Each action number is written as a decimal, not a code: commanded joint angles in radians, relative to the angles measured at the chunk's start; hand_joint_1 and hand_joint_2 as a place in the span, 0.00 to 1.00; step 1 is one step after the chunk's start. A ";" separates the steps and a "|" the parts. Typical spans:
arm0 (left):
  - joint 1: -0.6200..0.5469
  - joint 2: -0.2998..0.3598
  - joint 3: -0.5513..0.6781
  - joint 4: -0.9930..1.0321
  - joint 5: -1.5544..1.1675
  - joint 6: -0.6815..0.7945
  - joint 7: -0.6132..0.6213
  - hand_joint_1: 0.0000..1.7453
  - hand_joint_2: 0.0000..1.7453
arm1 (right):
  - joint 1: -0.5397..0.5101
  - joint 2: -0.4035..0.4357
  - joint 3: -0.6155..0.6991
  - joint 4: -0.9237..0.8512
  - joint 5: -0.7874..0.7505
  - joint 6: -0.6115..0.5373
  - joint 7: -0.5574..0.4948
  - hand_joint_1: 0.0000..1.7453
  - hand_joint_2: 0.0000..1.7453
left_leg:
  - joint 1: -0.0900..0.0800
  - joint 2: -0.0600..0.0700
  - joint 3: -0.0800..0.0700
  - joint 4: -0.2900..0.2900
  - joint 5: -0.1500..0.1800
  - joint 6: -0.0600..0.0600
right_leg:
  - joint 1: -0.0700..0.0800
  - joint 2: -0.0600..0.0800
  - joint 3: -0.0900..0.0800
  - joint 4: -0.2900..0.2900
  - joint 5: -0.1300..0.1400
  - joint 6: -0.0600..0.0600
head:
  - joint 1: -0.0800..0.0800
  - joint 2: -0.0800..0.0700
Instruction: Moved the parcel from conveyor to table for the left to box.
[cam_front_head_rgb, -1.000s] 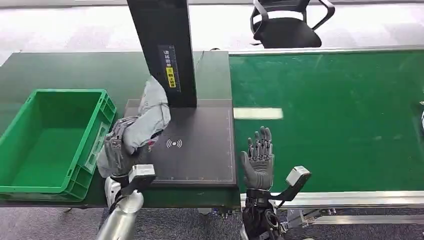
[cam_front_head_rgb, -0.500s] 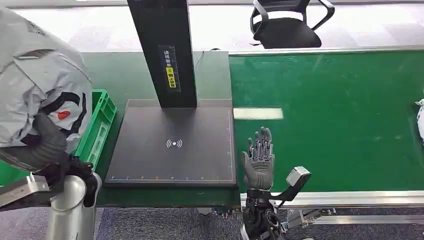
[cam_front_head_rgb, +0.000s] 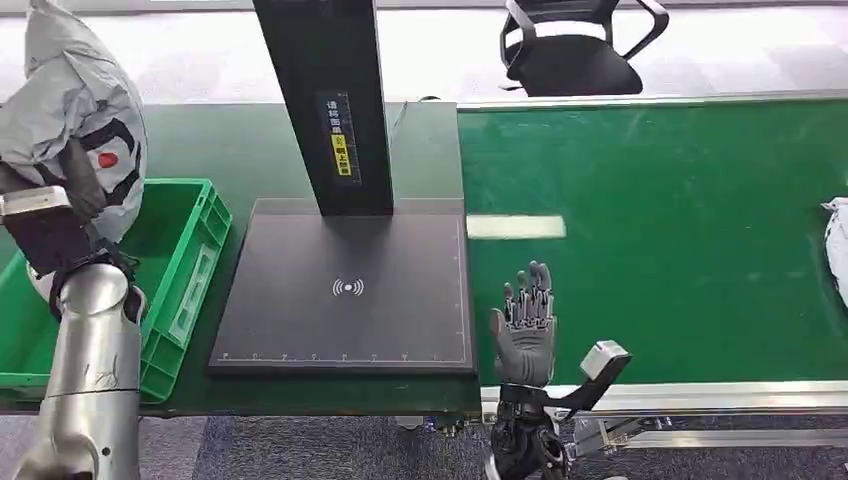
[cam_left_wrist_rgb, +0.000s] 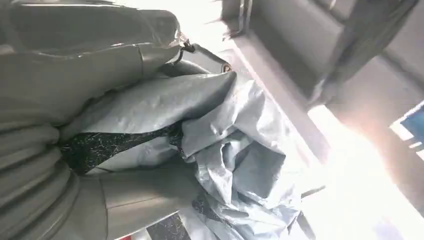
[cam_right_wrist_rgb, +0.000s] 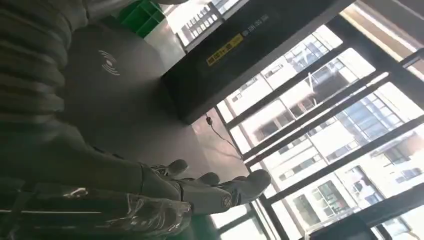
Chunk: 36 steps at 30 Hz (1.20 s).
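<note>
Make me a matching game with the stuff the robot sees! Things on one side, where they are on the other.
Things:
1. grey parcel
2. green crate
3. office chair
4. right robot hand

Places:
A. on the floor beyond the conveyor
B. open, at the conveyor's near edge
C. held up in the left robot hand
D. on the table, left of the black scanner pad

Pairs: 1-C, 2-D, 3-A, 4-B

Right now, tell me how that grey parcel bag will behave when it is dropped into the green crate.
The grey parcel looks soft: its plastic creases and folds around the left robot hand. It probably slumps rather than rolls or tips. The glossy film may slip, so it could slide down inside the green crate.
</note>
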 joint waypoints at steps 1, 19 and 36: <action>-0.270 0.042 0.067 0.491 -0.117 -0.027 0.094 1.00 1.00 | 0.016 -0.016 -0.024 -0.039 -0.002 0.003 0.015 0.00 1.00 | 0.001 -0.005 0.000 0.000 0.000 0.002 | 0.002 -0.005 0.002 -0.001 -0.001 -0.004 | 0.000 0.000; -0.349 0.080 0.166 0.676 -0.295 -0.044 0.215 0.92 1.00 | 0.040 -0.016 -0.028 -0.075 -0.023 -0.009 0.049 0.00 1.00 | 0.000 -0.001 -0.001 0.000 0.000 0.001 | 0.001 -0.001 0.000 0.000 0.000 -0.003 | 0.000 0.000; -0.200 0.007 0.265 0.470 -0.155 -0.109 0.042 0.00 1.00 | 0.083 -0.016 -0.039 -0.115 -0.020 -0.018 0.049 0.00 1.00 | 0.000 -0.003 0.001 -0.002 0.000 0.002 | 0.001 -0.003 0.002 -0.002 0.000 -0.004 | 0.000 0.000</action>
